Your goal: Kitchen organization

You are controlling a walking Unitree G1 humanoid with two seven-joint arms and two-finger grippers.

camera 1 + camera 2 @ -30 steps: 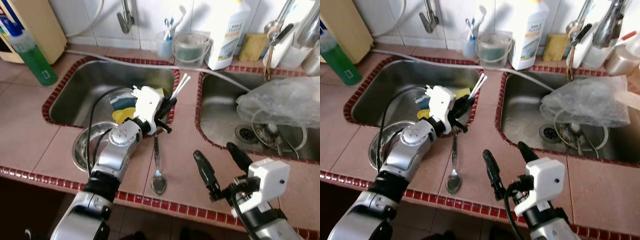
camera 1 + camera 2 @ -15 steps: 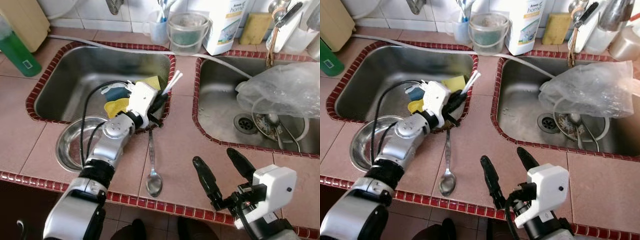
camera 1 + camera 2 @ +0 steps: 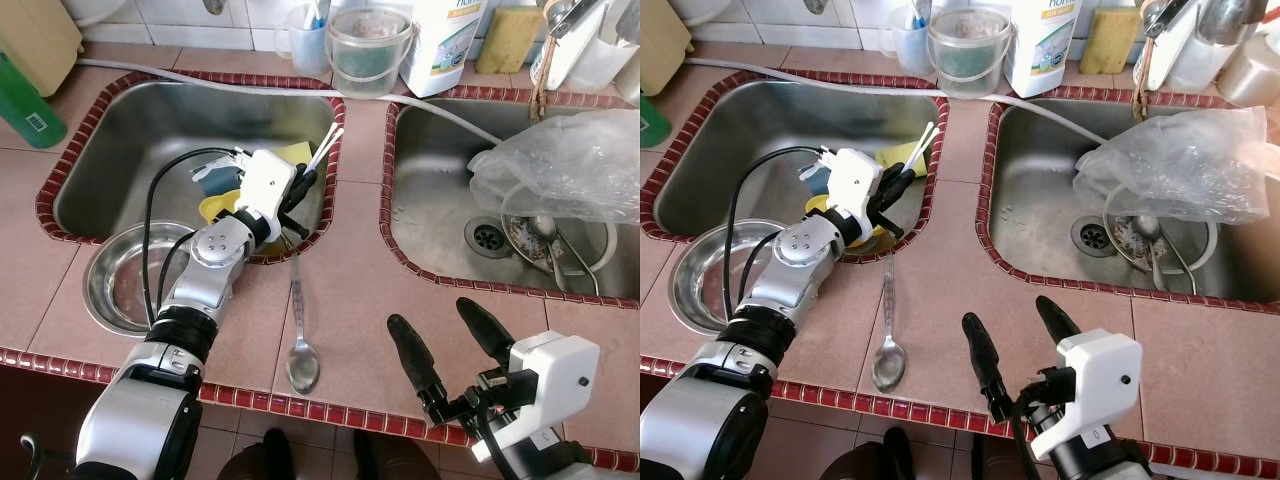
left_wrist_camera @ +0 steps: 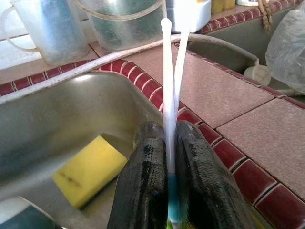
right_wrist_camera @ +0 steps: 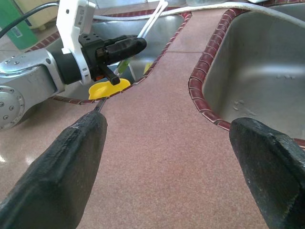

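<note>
Tiled counter (image 3: 350, 260) runs around two steel sinks, and the left sink (image 3: 130, 140) serves as the landmark. At that sink's near right corner the left gripper (image 3: 300, 190) is clamped on two thin white sticks (image 3: 325, 148), their tips slanting up over the sink's right rim; the wrist view shows the fingers (image 4: 143, 191) pressed together with the sticks between them. Pinching low probably keeps the pair together for carrying to the cup (image 3: 303, 40) behind the sink. The left arm reaches forward from the counter's front edge, elbow bent, wrist over a yellow plastic dish in the sink. A spoon (image 3: 300, 335) lies on the counter just in front of that corner, likely waiting its turn. A steel bowl (image 3: 125, 285) rests at the sink's near left edge. Well to the right of the sink, the right gripper (image 3: 450, 350) hovers low over the counter's front, fingers spread wide and empty.
</note>
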